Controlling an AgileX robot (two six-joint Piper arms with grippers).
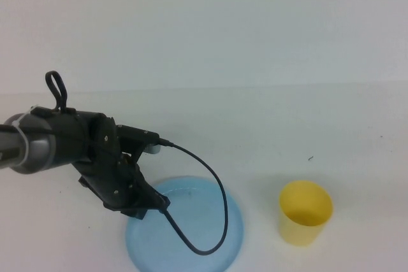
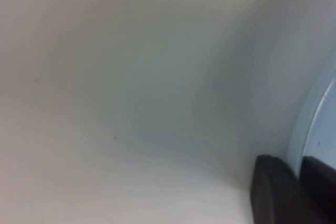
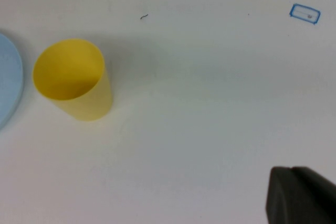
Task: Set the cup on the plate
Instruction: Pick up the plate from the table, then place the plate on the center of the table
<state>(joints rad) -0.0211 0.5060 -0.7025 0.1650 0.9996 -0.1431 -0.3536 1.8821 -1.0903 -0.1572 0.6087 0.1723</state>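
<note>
The yellow cup (image 1: 306, 212) stands upright and empty on the white table, to the right of the light blue plate (image 1: 203, 211) and apart from it. My left gripper (image 1: 150, 207) is low at the plate's left edge. In the left wrist view its two dark fingers (image 2: 273, 187) sit close together with the plate's rim (image 2: 318, 124) between them, so my left gripper (image 2: 302, 165) is closing on the rim. My right gripper (image 3: 292, 172) is out of the high view; it hangs shut and empty above bare table, well away from the cup (image 3: 73, 80). The plate's edge (image 3: 7, 77) shows beside the cup.
The left arm's black cable (image 1: 220, 218) loops over the plate. A small dark speck (image 1: 310, 158) lies on the table behind the cup. A blue rectangle mark (image 3: 304, 13) lies farther off on the right side.
</note>
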